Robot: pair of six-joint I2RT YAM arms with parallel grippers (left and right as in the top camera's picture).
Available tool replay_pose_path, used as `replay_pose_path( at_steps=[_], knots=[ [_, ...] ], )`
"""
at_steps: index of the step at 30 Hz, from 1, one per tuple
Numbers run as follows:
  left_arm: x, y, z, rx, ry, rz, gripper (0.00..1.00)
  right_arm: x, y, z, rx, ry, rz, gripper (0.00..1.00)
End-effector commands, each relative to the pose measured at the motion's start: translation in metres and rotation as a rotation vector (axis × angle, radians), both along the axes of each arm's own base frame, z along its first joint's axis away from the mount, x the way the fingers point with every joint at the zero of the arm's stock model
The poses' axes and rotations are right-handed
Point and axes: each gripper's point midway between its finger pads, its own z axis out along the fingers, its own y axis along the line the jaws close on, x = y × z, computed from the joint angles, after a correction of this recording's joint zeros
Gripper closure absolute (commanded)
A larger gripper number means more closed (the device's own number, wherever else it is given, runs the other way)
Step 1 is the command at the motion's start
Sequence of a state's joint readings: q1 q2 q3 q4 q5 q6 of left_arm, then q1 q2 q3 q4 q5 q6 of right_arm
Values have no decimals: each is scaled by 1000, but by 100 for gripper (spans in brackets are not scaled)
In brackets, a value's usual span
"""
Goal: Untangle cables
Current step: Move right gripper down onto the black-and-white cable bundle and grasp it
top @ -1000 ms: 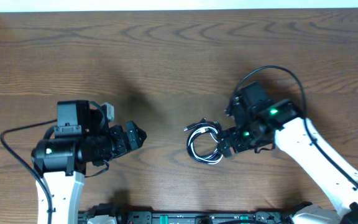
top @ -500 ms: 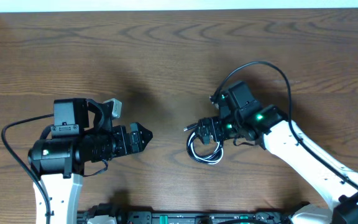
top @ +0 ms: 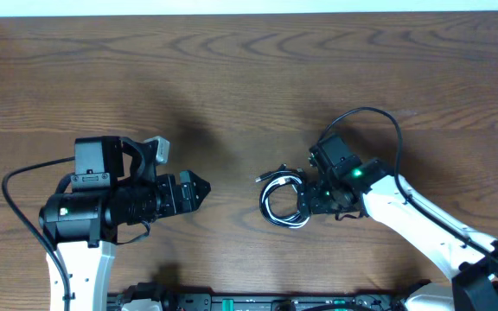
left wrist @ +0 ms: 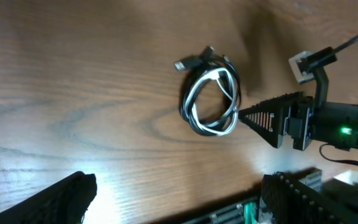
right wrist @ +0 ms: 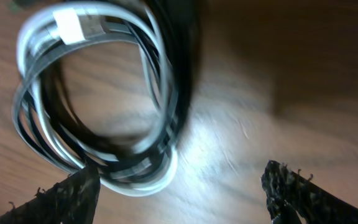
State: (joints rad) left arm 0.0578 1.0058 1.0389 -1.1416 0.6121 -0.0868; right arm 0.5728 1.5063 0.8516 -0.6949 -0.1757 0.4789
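Cables (top: 284,201): black and white cords coiled in one bundle, lying on the wood surface (top: 232,86) just right of frame centre. Right fingers (right wrist: 294,186) spread at the coil's right edge, clamping nothing. Left fingers (top: 190,188) spread, empty, well apart from the bundle.

Left arm (top: 80,216) sits at 9 o'clock, left fingers (left wrist: 48,199) spread, pointing toward 3. Right arm (top: 409,212) extends from 4 o'clock, right fingers (right wrist: 67,193) spread, pointing toward 9.
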Motion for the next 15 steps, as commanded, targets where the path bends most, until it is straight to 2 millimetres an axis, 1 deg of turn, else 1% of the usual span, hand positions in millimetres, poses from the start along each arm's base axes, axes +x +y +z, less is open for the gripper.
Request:
replay_pose_path(
  at_steps=[1, 4, 6, 10, 11, 12, 13, 14, 15],
  knots=[
    [8, 12, 3, 61, -26, 52, 11, 4, 11, -6, 46, 13, -38, 20],
    [10, 12, 4, 62, -36, 52, 11, 10, 17, -10, 67, 11, -60, 23],
    [10, 12, 4, 60, -35, 56, 11, 11, 18, -15, 63, 23, -73, 27],
    [11, 12, 5, 57, -34, 62, 11, 9, 17, -21, 54, 41, -73, 31],
    [11, 12, 5, 56, -35, 65, 11, 9, 17, -22, 51, 43, -73, 33],
    [12, 12, 5, 56, -38, 65, 11, 10, 16, -23, 41, 36, -76, 40],
    [12, 12, 5, 54, -39, 68, 11, 12, 15, -23, 38, 30, -77, 42],
    [13, 12, 6, 54, -43, 68, 11, 17, 12, -24, 19, 4, -81, 49],
    [13, 12, 6, 55, -42, 68, 11, 19, 12, -24, 14, -8, -80, 50]
  ],
)
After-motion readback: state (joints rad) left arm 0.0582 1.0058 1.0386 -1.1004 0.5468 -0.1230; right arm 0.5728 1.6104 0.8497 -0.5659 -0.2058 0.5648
